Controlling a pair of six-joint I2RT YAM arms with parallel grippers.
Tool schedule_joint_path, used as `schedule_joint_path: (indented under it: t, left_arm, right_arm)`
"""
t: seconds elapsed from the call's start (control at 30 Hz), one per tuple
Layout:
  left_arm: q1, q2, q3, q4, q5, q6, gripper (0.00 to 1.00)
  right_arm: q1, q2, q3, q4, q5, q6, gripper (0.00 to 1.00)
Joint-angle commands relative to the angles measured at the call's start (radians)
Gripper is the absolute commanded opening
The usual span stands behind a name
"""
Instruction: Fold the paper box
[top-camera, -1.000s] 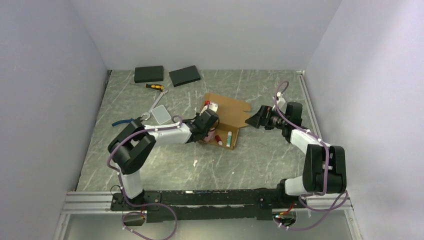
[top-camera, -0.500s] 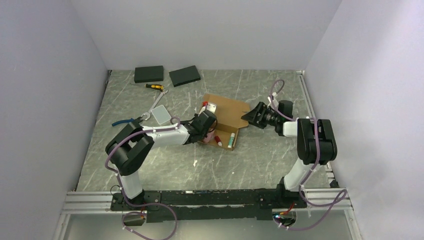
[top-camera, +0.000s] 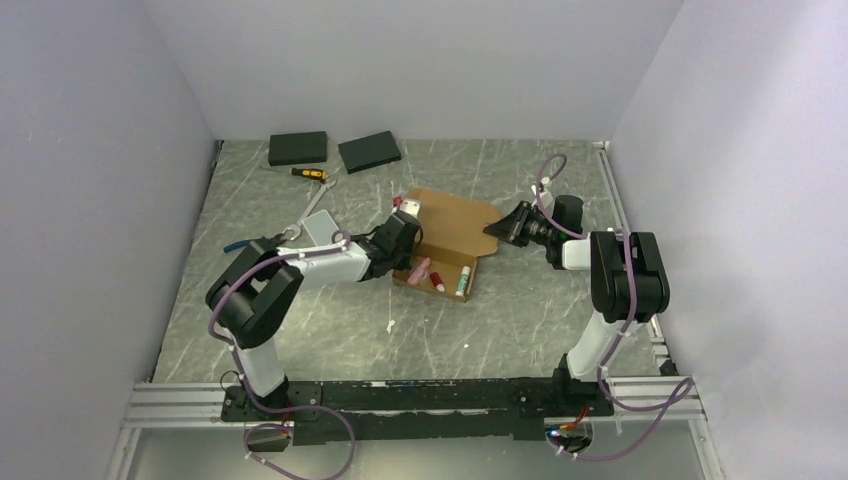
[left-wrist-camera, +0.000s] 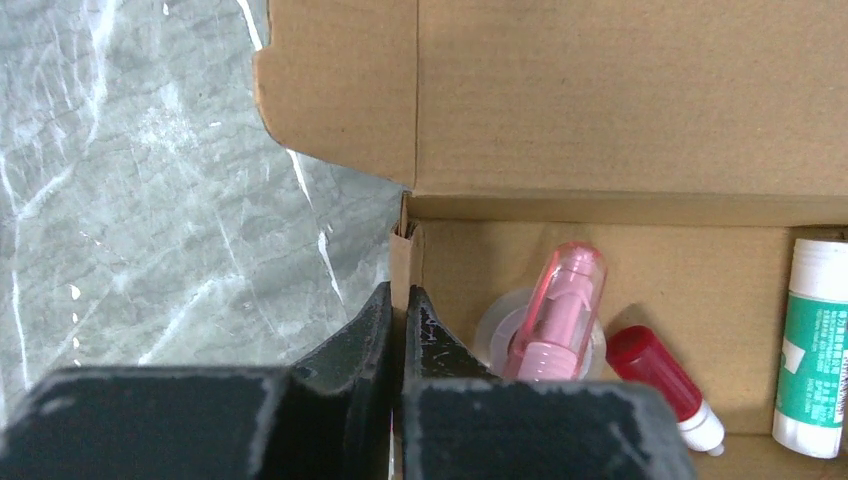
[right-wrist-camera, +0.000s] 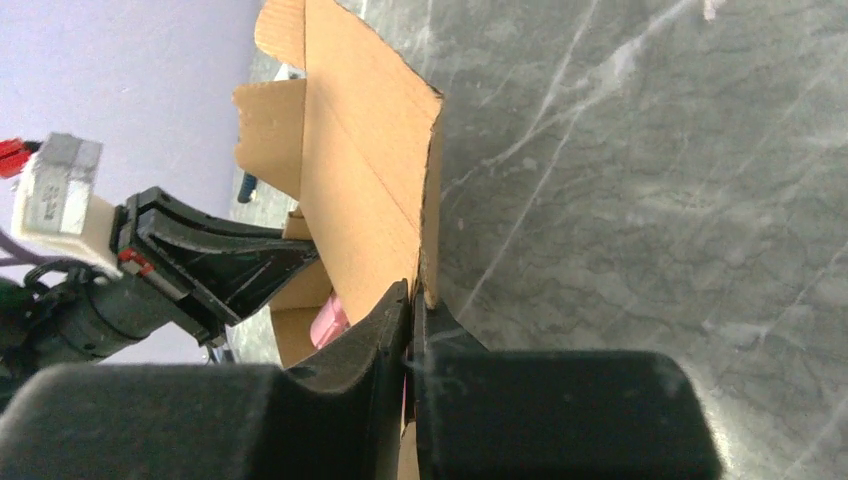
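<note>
From above, the cardboard box lies mid-bench, lid open toward 12 o'clock. The right fingers, wide apart a second ago, now pinch the lid's 3 o'clock edge, so I judge the fold can start.

At the left wrist, the left fingers clamp the tray wall. Inside lie a pink tube, a white-capped red tube and a green-labelled stick.

The right wrist view confirms the closed pinch on the cardboard.
</note>
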Motion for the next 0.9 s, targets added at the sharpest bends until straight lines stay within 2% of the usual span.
schedule_joint_path:
  t: [0.0,0.1,0.4,0.6,0.7,0.8,0.87]
  left_arm:
    - [0.022,-0.034,-0.02,-0.043,0.072,-0.047,0.11]
    - [0.031,-0.048,-0.019,-0.064,0.087,-0.055,0.17]
    - [0.039,-0.09,-0.009,-0.131,0.133,-0.071,0.3]
    - [0.039,-0.081,-0.004,-0.162,0.126,-0.09,0.31]
    - [0.038,-0.049,0.028,-0.2,0.105,-0.102,0.26]
    - [0.03,-0.01,0.069,-0.254,0.065,-0.115,0.16]
    - [0.013,0.009,0.095,-0.299,-0.004,-0.123,0.0]
  right_arm:
    - [0.003,-0.082,-0.009,0.097,0.0,-0.072,0.06]
    - [0.003,-0.108,-0.019,0.106,0.009,-0.101,0.03]
    - [0.006,-0.145,-0.034,0.112,0.023,-0.131,0.01]
    - [0.017,-0.161,-0.035,0.106,0.028,-0.147,0.01]
    - [0.02,-0.174,-0.034,0.098,0.031,-0.161,0.01]
    - [0.02,-0.185,-0.034,0.092,0.038,-0.171,0.01]
    - [0.02,-0.188,-0.034,0.088,0.041,-0.175,0.01]
